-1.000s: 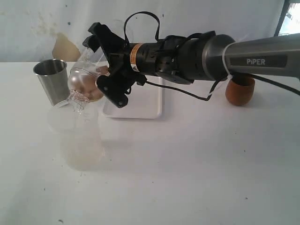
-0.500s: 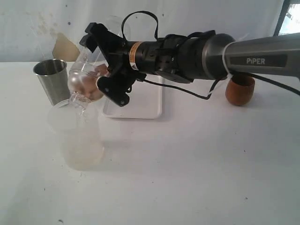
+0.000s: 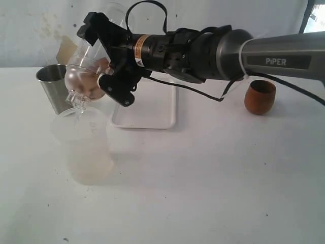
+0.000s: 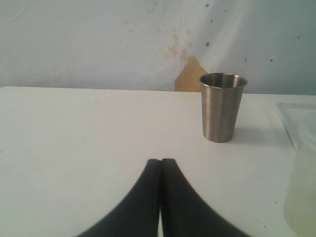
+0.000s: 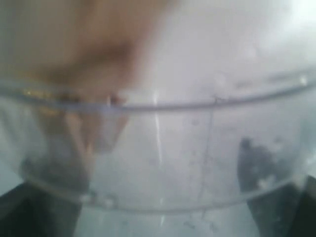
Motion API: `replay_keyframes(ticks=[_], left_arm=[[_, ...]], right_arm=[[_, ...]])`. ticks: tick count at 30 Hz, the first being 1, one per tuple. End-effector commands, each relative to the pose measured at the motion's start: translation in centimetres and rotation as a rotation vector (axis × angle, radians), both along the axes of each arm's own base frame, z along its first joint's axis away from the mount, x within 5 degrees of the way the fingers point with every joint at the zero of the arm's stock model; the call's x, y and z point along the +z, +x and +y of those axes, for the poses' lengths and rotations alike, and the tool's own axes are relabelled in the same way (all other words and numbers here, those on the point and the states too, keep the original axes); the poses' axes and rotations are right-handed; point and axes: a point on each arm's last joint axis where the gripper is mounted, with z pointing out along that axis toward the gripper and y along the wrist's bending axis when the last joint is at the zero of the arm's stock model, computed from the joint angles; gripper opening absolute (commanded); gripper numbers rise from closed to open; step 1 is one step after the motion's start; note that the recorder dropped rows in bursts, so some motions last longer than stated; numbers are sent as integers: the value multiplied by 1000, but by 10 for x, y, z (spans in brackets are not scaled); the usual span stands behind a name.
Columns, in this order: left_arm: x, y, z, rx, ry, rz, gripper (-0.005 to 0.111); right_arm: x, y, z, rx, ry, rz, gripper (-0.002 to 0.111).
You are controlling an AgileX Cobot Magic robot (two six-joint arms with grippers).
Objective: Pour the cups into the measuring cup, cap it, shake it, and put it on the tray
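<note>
While your right hand (image 3: pixel 103 61) grips the measuring cup (image 3: pixel 81 76), it hangs tilted, cap (image 3: pixel 76 103) lowest, over the frosted tub (image 3: pixel 86 152).
Your left hand (image 4: pixel 160 195) is clenched, empty, above the tabletop (image 3: pixel 203 178) near the steel tumbler (image 4: pixel 222 106); the tray (image 3: pixel 158 116) lies near the tub.

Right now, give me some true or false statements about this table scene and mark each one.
1. The right end effector holds the measuring cup tilted. True.
2. The wooden cup lies on its side. False: it stands upright on the table.
3. The steel tumbler stands upright. True.
4. The left end effector is open. False: its jaws are shut, with nothing between them.
5. The measuring cup rests on the tray. False: it is held in the air, off the tray.
</note>
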Motion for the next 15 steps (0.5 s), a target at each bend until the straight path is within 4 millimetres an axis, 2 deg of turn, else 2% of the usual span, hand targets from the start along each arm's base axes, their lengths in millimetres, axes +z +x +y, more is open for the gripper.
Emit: replay_keyframes(ticks=[1, 15], left_arm=[[-1, 0, 0, -2, -14, -11, 0], [-1, 0, 0, -2, -14, -11, 0]], right_arm=[[14, -4, 3, 34, 29, -57, 0], [21, -4, 4, 53, 31, -105, 0]])
